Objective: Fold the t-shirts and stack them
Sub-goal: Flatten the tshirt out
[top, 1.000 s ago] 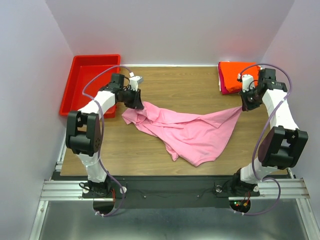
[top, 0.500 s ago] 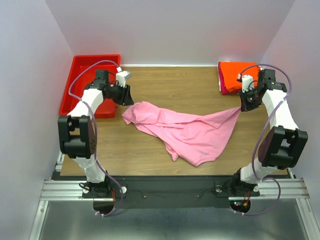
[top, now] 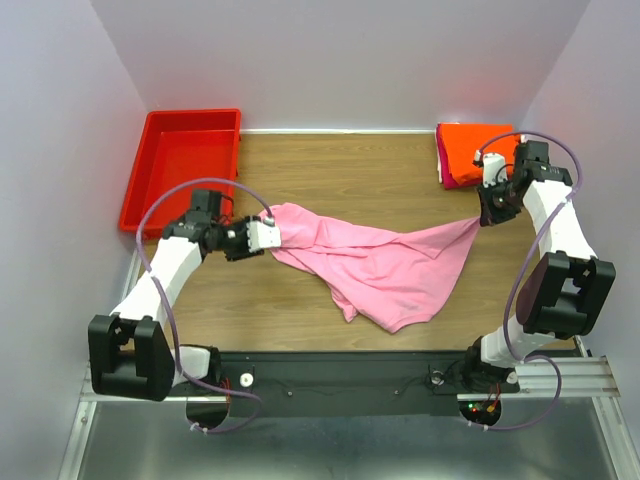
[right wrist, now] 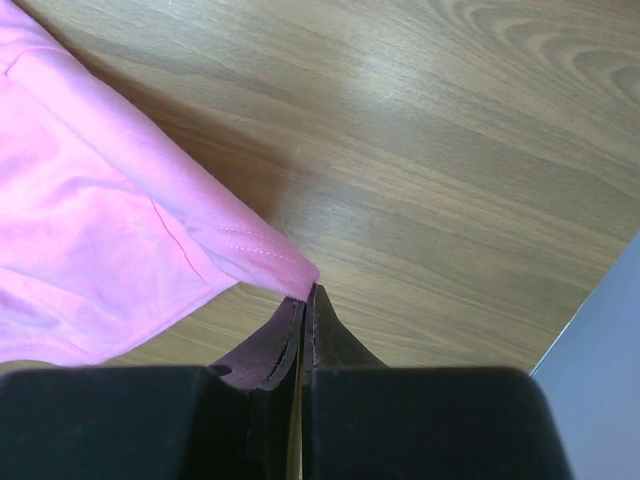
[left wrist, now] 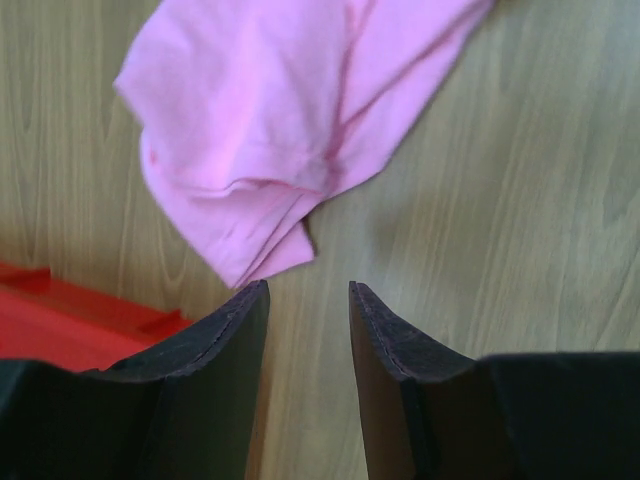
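1. Right gripper (right wrist: 303, 300): jaws pinched tight on a hemmed corner of the light pink t-shirt (top: 385, 265), holding it at the table's right side, just in front of the stack.
2. Left gripper (left wrist: 308, 300): jaws partly apart, nothing between them, pointed at the shirt's bunched left end, just short of it.
3. Progress: orange t-shirt (top: 475, 145) looks folded, lying on a darker pink-red t-shirt (top: 450, 180) at the far right corner. Pink one is crumpled mid-table, unfolded, so roughly two done, one left.
4. Surface: wood-grain table (top: 340, 165), red tray (top: 185, 160) far left.
5. Room: plain white walls on three sides.
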`<move>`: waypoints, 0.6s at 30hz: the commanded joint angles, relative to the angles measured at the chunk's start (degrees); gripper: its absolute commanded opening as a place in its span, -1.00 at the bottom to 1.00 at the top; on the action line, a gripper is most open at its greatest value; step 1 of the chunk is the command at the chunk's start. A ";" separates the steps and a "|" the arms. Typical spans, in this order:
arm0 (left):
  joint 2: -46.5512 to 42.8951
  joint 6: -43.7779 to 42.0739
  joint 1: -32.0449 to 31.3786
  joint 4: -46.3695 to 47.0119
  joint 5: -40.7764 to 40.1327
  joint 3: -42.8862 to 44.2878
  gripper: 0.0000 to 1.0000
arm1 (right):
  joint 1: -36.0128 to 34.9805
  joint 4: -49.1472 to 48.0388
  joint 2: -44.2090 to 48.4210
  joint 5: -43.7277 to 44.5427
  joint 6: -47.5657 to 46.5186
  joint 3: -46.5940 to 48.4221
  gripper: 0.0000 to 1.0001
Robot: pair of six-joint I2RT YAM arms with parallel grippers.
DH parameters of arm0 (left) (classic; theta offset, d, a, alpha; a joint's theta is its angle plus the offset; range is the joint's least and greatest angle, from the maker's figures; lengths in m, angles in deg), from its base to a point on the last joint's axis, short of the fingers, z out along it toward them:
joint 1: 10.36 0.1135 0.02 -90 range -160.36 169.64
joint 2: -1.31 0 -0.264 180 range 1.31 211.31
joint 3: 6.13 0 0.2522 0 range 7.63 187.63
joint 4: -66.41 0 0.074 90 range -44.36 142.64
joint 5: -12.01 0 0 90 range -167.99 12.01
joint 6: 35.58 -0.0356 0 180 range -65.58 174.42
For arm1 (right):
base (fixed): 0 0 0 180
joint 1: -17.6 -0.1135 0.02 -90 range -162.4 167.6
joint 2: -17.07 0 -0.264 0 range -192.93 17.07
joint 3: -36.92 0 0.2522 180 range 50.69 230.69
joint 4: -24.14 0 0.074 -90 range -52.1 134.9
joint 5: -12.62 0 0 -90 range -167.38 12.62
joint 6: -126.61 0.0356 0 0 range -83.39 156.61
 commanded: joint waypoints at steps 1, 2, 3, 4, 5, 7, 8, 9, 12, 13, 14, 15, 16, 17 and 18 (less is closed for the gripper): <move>-3.29 -14.66 -4.74 5.63 -1.02 -5.82 -0.01 | -0.34 -0.62 2.04 -1.15 0.90 -0.33 -0.99; -3.82 -14.58 -5.44 7.73 -1.55 -8.79 -0.02 | -0.34 -0.53 2.04 -1.24 0.98 -0.33 -0.99; -4.26 -14.66 -6.15 9.58 -1.55 -10.13 -0.01 | -0.43 -0.62 1.95 -1.32 1.07 -0.33 -0.99; -4.79 -14.66 -7.11 12.47 -1.47 -11.88 -0.02 | -0.43 -0.53 1.95 -1.41 1.25 -0.51 -0.99; -4.62 -14.49 -7.73 13.55 -1.55 -12.42 -0.02 | -0.51 -0.62 2.12 -1.41 1.25 -0.68 -0.99; -2.26 -14.49 -8.61 16.26 -1.81 -12.95 -0.03 | -0.60 -0.71 2.56 -1.32 1.25 -1.38 -0.99; -2.24 -14.49 -8.79 16.28 -1.82 -12.78 -0.03 | -0.60 -0.71 2.56 -1.32 1.25 -1.56 -0.99; -0.42 -14.05 -8.96 16.72 -1.99 -12.52 -0.04 | -0.60 -0.71 2.74 -1.32 1.25 -1.74 -0.99; 2.32 -12.47 -9.05 19.00 -2.34 -10.50 -0.04 | -0.60 -0.62 3.44 -1.06 1.16 -2.44 -0.99; 4.15 -12.12 -9.14 19.35 -2.52 -9.36 -0.05 | -0.60 -0.71 3.70 -0.89 1.16 -2.53 -0.99; 5.04 -12.12 -9.23 19.62 -2.52 -8.83 -0.05 | -0.60 -0.71 3.88 -0.88 1.07 -2.71 -0.99; 6.36 -12.20 -9.14 19.62 -2.52 -8.39 -0.05 | -0.69 -0.71 4.05 -0.80 1.07 -2.97 -0.99; 7.07 -12.38 -9.31 19.62 -2.52 -7.60 -0.05 | -0.69 -0.62 4.14 -0.62 1.07 -3.06 -0.99; 7.68 -12.38 -9.32 19.53 -2.52 -7.24 -0.06 | -0.60 -0.71 4.41 -0.62 1.07 -3.32 -0.99; 8.21 -12.55 -9.40 19.53 -2.61 -6.98 -0.06 | -0.69 -0.71 4.58 -0.62 1.07 -3.32 -0.99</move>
